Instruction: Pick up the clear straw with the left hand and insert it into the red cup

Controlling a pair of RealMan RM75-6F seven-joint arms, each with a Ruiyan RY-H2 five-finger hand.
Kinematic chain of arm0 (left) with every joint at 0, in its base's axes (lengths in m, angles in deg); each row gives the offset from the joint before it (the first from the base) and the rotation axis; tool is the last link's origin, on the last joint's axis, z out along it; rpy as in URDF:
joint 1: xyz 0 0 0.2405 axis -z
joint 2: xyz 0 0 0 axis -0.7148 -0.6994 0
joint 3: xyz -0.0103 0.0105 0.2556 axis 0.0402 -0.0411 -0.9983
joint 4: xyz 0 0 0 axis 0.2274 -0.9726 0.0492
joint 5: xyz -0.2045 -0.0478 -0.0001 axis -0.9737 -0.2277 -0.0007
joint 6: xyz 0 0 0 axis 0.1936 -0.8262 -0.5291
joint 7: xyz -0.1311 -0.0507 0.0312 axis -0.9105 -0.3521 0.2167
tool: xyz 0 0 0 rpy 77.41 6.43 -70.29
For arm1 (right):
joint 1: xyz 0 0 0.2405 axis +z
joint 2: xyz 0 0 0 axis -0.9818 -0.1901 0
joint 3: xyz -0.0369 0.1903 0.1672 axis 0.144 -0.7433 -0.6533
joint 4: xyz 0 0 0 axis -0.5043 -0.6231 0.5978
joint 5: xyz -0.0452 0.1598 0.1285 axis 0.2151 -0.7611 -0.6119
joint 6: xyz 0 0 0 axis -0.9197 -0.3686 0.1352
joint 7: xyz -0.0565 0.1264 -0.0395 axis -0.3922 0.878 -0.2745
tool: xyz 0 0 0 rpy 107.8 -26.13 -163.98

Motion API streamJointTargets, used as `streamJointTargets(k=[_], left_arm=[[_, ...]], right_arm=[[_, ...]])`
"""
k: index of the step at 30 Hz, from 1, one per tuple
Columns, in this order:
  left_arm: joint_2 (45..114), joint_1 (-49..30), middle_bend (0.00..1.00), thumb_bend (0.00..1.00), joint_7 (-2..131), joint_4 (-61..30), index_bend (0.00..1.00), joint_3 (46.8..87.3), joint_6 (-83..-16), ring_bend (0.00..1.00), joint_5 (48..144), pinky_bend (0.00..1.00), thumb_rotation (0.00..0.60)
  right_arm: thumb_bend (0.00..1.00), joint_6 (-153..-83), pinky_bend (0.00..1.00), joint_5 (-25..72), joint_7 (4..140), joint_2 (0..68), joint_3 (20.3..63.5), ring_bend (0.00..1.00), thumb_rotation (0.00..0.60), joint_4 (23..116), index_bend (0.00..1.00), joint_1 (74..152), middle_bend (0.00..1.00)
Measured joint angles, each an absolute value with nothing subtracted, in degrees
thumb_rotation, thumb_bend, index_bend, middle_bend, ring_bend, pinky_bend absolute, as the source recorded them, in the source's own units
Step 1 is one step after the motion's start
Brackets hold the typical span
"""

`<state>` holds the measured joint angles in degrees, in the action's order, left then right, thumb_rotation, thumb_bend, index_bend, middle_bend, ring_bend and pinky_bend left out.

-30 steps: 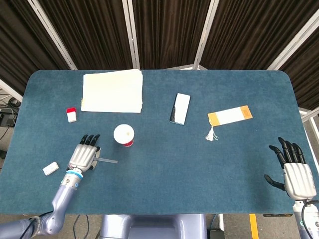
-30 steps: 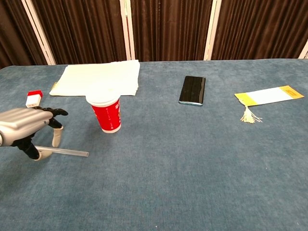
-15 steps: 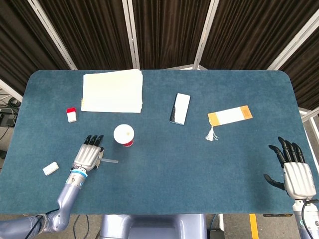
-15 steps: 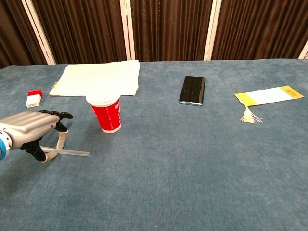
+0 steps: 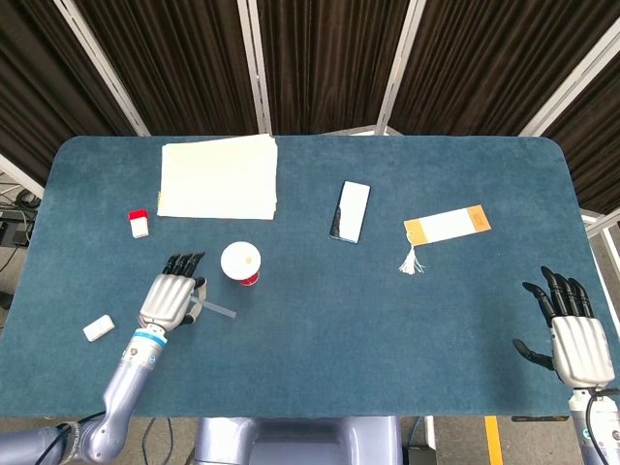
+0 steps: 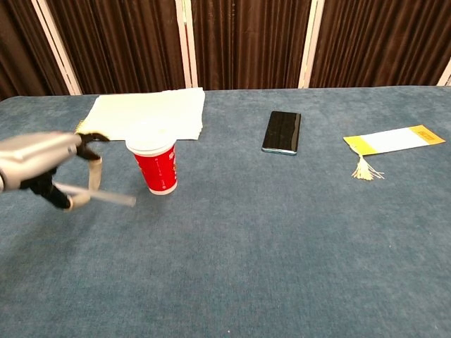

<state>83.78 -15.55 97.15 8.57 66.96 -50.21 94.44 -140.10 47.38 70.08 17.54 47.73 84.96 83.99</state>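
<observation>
The red cup (image 6: 158,166) with its white top (image 5: 240,262) stands upright left of the table's middle. My left hand (image 5: 170,300) (image 6: 49,163) hovers just left of the cup and pinches the clear straw (image 6: 106,196) (image 5: 219,310) partway along its length. The straw is off the cloth and points right toward the cup's base, a short gap away from it. My right hand (image 5: 575,334) hovers at the table's near right corner with its fingers spread and nothing in it; the chest view does not show it.
A cream folded cloth (image 5: 218,177) lies behind the cup. A black phone (image 5: 350,210), a yellow-and-white tasselled bookmark (image 5: 446,226), a small red-and-white block (image 5: 139,223) and a white eraser (image 5: 98,328) also lie on the blue table (image 5: 387,320).
My left hand has closed on the straw and lifted it off the table, rising and moving slightly toward the cup. The right hand has not moved.
</observation>
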Motion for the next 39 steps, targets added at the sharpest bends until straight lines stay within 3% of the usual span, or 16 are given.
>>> streamJointTargets(k=[12, 23, 30, 39], left_arm=[[76.98, -15.98, 0.0, 0.43, 78.54, 25.34, 0.57, 78.23, -51.56, 0.0, 90.87, 0.0, 0.6], [79.21, -13.0, 0.0, 0.43, 62.47, 25.86, 0.57, 85.74, -46.95, 0.0, 81.02, 0.0, 0.6], [81.97, -10.16, 0.0, 0.43, 56.31, 21.26, 0.57, 87.5, -42.7, 0.0, 78.26, 0.0, 0.6], [83.33, -8.83, 0.0, 0.43, 53.89, 18.46, 0.57, 87.27, -42.09, 0.0, 78.79, 0.0, 0.6]], right_arm=[[0.14, -139.84, 0.0, 46.9, 70.1, 17.46, 47.66, 0.0, 0.6, 85.28, 0.16, 83.98, 0.0], [0.14, -139.46, 0.0, 46.44, 70.84, 17.2, 47.56, 0.0, 0.6, 85.57, 0.16, 84.01, 0.0], [0.14, -139.1, 0.0, 46.03, 71.5, 17.02, 47.48, 0.0, 0.6, 85.81, 0.16, 84.04, 0.0], [0.14, -139.02, 0.0, 45.92, 71.8, 16.86, 47.47, 0.0, 0.6, 85.95, 0.16, 84.01, 0.0]])
